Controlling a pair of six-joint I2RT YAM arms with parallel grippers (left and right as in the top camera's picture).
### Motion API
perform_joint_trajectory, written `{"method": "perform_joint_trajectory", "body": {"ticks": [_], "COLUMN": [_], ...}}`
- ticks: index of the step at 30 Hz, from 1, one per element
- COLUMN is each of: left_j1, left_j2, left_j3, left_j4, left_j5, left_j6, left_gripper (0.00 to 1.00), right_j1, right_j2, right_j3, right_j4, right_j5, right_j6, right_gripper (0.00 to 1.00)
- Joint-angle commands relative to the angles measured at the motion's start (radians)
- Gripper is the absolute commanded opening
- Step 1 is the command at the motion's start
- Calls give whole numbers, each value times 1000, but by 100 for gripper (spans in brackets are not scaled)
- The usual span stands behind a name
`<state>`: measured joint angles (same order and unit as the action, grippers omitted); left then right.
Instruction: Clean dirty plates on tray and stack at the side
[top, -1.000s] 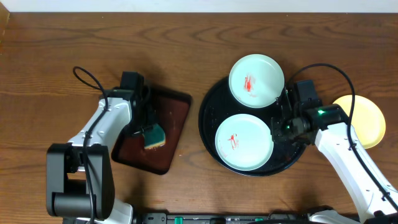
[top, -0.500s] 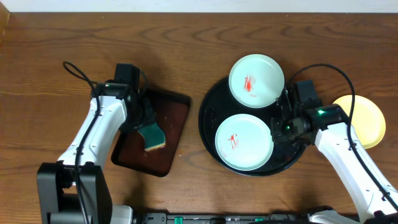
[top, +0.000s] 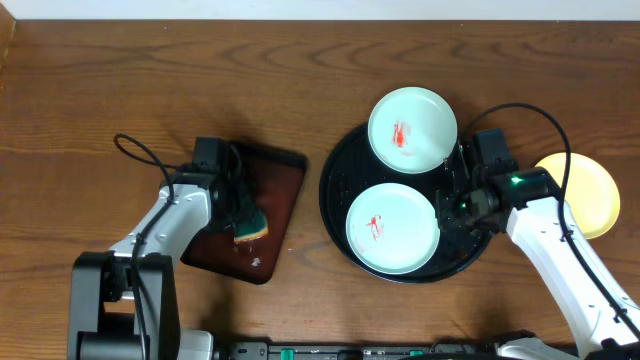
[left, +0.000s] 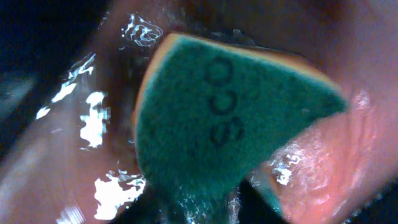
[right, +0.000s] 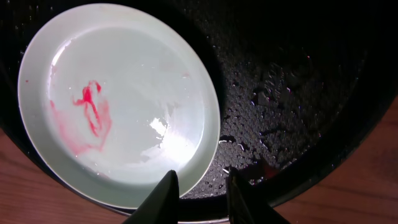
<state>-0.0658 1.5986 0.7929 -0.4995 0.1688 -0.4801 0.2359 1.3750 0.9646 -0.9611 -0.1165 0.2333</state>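
Left of centre in the overhead view: a rectangular dark maroon tray (top: 285, 185) with rounded corners, set at a slant, its long axis running from upper right to lower left. A sponge (top: 249, 222), green scouring face over a yellow layer, sits over the tray's middle. Close view from the left wrist: the green face bears stamped characters; the reddish surface beneath is wet, with bright glints.

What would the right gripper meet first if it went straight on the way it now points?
The right gripper would probably meet the rim of the front plate ahead, else the tray beside it; depth is unclear.
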Motion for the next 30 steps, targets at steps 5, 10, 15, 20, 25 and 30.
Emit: {"method": "perform_joint_trajectory", "body": {"ticks": [5, 10, 15, 20, 25, 30], "left_j1": [4, 3, 3, 2, 2, 0], "left_j2": [29, 12, 11, 12, 20, 58], "left_j3": [8, 127, 215, 244, 211, 118], "left_j4": [-57, -166, -280, -327, -315, -208], "left_j5": [-23, -23, -23, -23, -32, -29], "left_j6": [15, 23, 38, 38, 37, 37], "left_gripper": [7, 43, 54, 54, 53, 49], "right_j1": [7, 7, 7, 7, 7, 7], "right_j2": [0, 0, 0, 0, 0, 0], "right_j3": [3, 3, 3, 3, 3, 3], "right_j4": [-1, -1, 0, 0, 3, 4], "right_j5": [-4, -4, -4, -4, -4, -4], "right_j6": [-3, -3, -3, -3, -3, -3], "right_gripper": [24, 24, 24, 24, 24, 25]}}
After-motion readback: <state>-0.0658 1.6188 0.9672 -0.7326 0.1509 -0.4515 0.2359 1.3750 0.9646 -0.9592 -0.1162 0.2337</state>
